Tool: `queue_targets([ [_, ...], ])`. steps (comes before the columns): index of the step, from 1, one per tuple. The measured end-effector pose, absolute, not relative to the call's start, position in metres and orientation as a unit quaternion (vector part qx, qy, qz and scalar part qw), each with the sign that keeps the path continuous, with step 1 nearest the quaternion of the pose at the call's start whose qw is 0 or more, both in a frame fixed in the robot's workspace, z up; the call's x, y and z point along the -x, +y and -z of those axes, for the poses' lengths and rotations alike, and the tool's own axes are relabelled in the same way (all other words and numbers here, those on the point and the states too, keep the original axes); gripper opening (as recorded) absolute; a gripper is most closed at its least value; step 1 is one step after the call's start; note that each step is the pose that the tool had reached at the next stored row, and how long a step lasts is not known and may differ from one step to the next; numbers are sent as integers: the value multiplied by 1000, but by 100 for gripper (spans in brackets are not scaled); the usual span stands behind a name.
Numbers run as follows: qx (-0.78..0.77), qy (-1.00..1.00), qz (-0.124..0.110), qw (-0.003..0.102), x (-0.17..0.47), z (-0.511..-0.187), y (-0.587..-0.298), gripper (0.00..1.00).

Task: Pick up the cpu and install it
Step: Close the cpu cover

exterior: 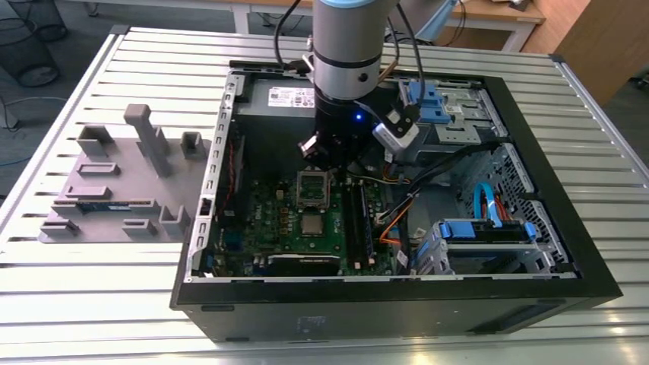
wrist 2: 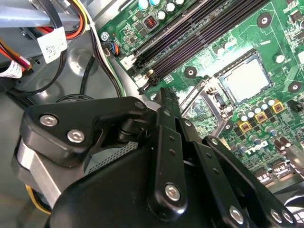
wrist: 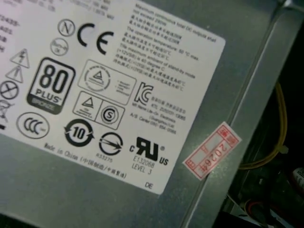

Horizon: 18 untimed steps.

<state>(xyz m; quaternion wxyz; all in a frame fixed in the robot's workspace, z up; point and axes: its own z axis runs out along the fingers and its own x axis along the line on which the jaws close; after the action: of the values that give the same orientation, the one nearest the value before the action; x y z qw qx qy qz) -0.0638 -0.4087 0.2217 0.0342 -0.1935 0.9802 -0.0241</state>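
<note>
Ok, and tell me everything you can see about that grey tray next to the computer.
The grey tray is a flat, matte block that looks like moulded plastic. Several upright posts of differing heights rise from it, and it has rectangular pockets and slots. A long, narrow memory stick lies in one slot. The tray rests level on the slatted metal table, at the exterior view's left of the open computer case. Whether it touches the case cannot be told.
</note>
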Motion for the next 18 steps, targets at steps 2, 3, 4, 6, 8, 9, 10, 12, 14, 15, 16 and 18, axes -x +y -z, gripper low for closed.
queue_targets([
  [2,198,979,24,34,64,-222,-409,11],
  [3,200,979,24,34,64,-222,-409,11],
  [4,202,979,24,34,64,-222,-409,11],
  [6,202,979,24,34,64,-222,-409,11],
  [8,202,979,24,34,64,-222,-409,11],
  [9,202,979,24,34,64,-222,-409,11],
  [10,202,978,24,34,64,-222,-409,11],
  [12,202,978,24,34,64,-225,-409,11],
  [14,203,978,24,34,64,-228,-409,11],
  [15,203,978,24,34,64,-228,-410,11],
  [16,203,978,24,34,64,-228,-410,11],
  [18,204,978,24,34,64,-228,-410,11],
])
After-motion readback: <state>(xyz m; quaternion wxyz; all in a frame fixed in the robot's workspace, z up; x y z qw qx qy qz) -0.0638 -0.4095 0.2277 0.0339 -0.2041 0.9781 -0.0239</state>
